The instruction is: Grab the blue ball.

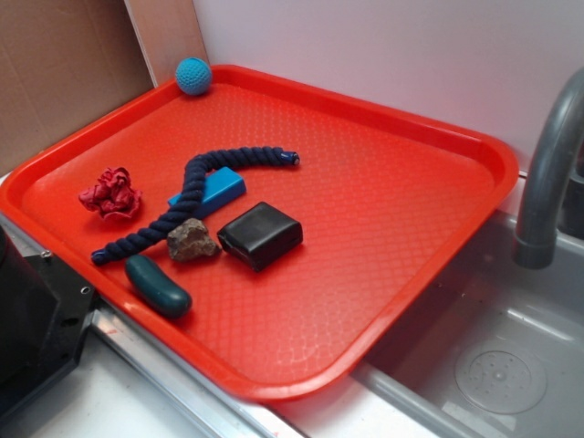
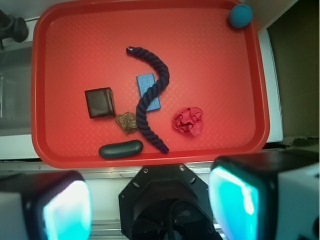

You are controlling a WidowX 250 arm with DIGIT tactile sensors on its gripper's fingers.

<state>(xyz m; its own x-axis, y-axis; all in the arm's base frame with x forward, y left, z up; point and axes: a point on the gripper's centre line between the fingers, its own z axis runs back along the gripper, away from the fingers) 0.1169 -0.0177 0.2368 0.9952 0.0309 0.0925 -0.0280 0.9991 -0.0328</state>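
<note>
Wrist view looked straight down from high above the red tray point(image 2: 50, 150), and the gripper point(image 2: 150, 200) showed only as two blurred finger pads, the left one point(image 2: 65, 210) and the right one point(image 2: 235, 197), glowing cyan at the bottom edge; they stood wide apart with nothing between them, well clear of everything on the tray. A dark robot base point(image 2: 165, 200) filled the gap below the tray's near rim. In the exterior view the gripper was out of frame, and only a black corner of the base point(image 1: 27, 319) and part of a grey faucet point(image 1: 547, 173) were visible, both cut off. The blue ball point(image 1: 193, 76) sat in the tray's far corner, touching the rim, well apart from the other items. It was a small turquoise sphere with a rough, dimpled surface; in the wrist view it point(image 2: 240, 15) lay at the top right, its finer texture hard to make out. Near the tray's middle lay a dark blue rope point(image 1: 196, 196) across a bright blue block point(image 1: 214, 190).
</note>
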